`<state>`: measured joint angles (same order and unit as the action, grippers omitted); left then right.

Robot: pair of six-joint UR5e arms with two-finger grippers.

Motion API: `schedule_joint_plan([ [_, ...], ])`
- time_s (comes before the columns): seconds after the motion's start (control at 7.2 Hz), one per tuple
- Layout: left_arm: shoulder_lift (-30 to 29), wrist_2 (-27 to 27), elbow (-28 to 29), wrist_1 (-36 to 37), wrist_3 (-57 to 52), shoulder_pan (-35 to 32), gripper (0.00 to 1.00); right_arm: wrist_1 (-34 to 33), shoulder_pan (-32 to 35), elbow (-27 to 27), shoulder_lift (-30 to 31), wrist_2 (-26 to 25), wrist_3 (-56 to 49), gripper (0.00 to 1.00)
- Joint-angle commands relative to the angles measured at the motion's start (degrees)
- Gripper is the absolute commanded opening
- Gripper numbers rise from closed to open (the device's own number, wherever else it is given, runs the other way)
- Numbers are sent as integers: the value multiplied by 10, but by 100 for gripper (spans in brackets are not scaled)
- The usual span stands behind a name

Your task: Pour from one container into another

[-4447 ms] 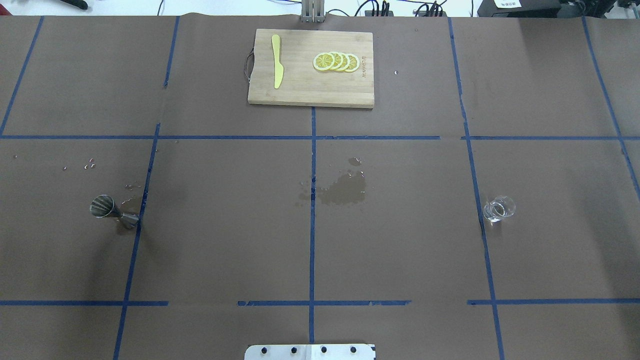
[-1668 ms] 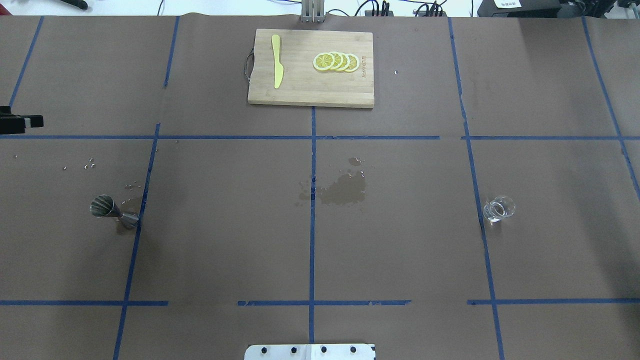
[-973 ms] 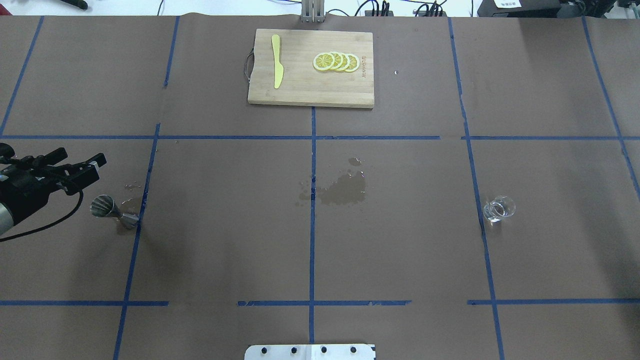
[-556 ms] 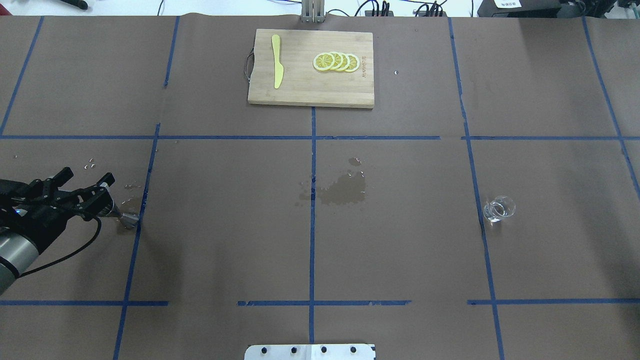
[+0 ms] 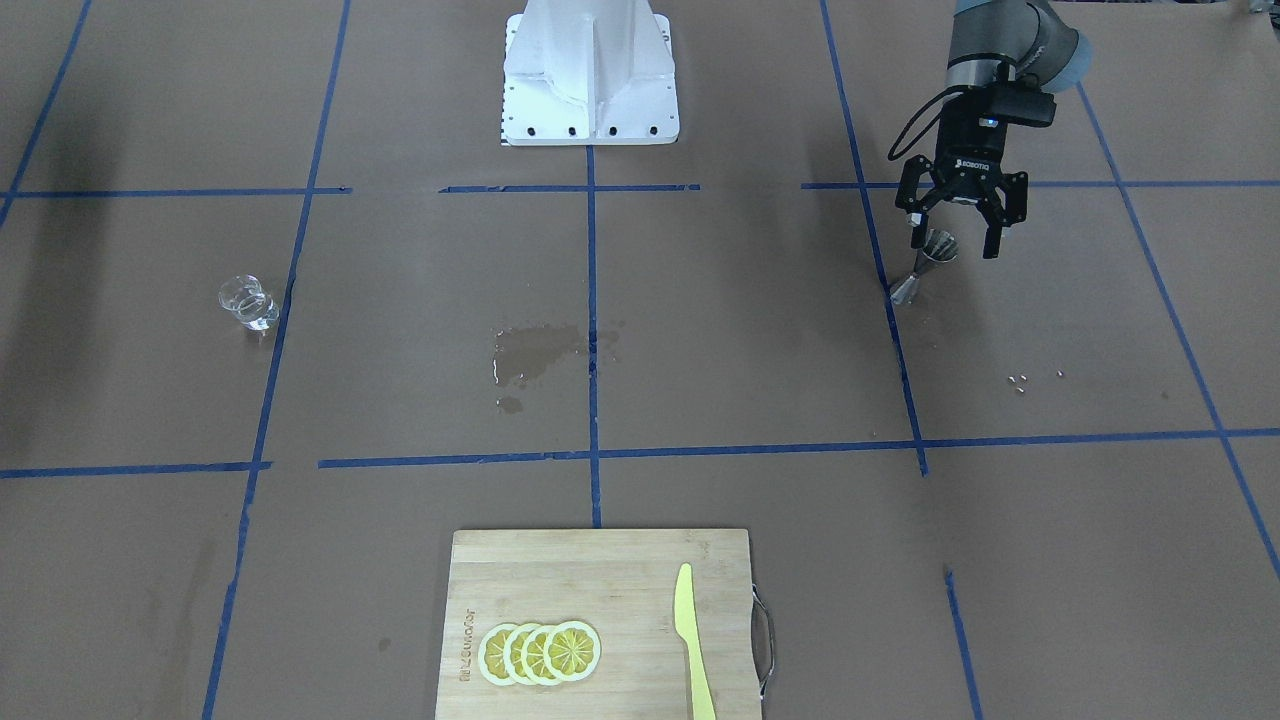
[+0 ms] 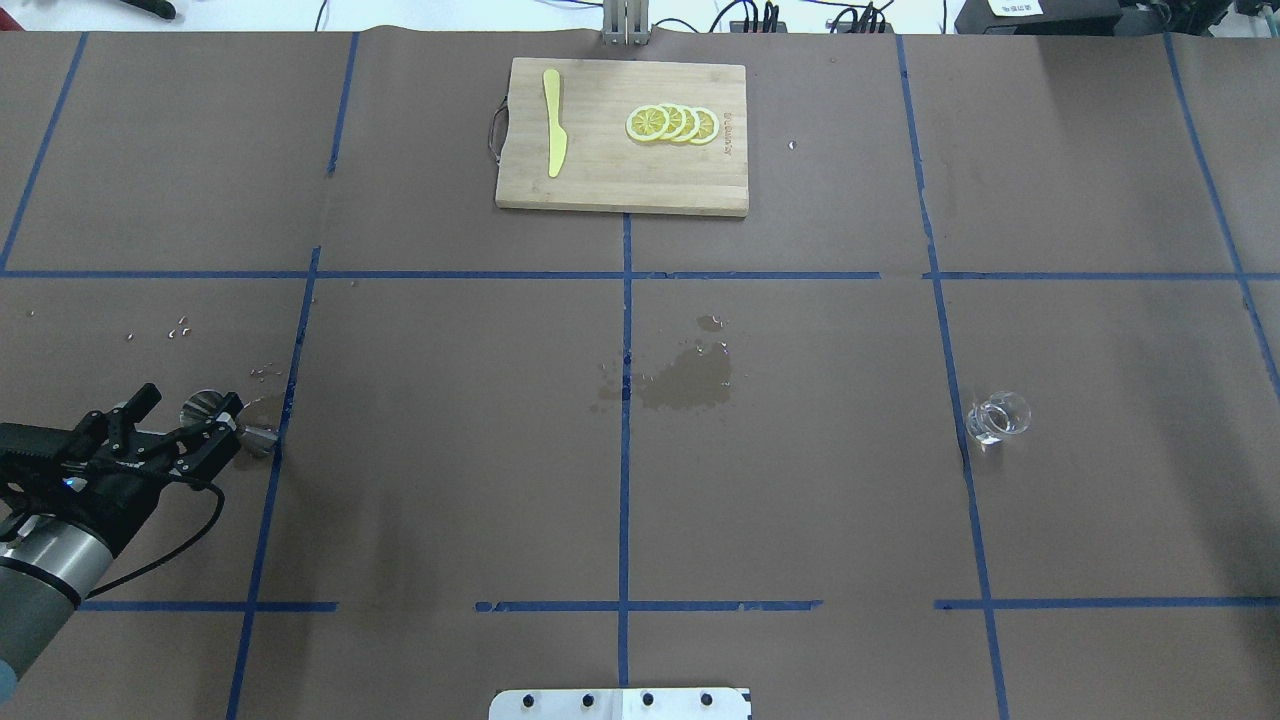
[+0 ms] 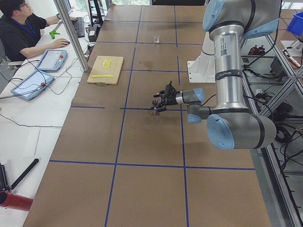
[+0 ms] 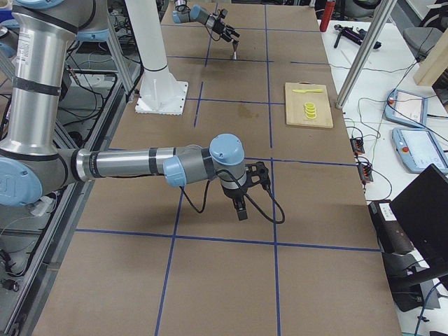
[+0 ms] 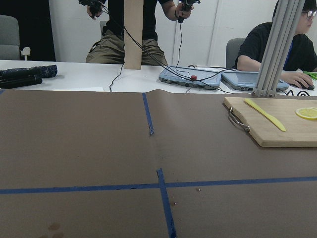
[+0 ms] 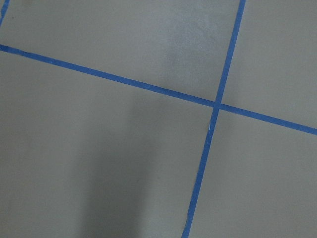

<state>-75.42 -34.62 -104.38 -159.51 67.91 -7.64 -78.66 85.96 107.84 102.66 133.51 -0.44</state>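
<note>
We record the left gripper with its jaws spread wide and nothing in its grasp. Its fingers stand on either side of the upper cone of the jigger. Whether a finger touches the steel we cannot tell.

The jigger stands on the table, on the robot's left side, just beside a line of blue tape. The glass cup stands well apart from it on the robot's right side, with no gripper near.

Of the right gripper we see only the exterior right view, but it is wide open.

- **Front view:** it shows the jigger with only its upper cone between the fingers. The overhead view has the gripper covering its waist, with only the rim and lower cone showing.
- **Left wrist view:** it shows neither fingers nor jigger, only tape and the end of a cutting board with a yellow knife.
- **Right wrist view:** it shows tape and table alone.

The left arm reaches forward, low over the table. The right arm stretches out level, its gripper pointing down. Between jigger and cup lies a wet patch.
</note>
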Motion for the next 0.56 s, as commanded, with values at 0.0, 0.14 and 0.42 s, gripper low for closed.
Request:
schedule_joint_plan([
  [0.0,-10,8,25,1,4,17,100,0,0,0,0,0,0,100],
  [0.14,-17,8,37,1,4,20,100,0,0,0,0,0,0,100],
  [0.42,-39,10,67,-2,6,23,97,0,0,0,-1,0,0,100],
])
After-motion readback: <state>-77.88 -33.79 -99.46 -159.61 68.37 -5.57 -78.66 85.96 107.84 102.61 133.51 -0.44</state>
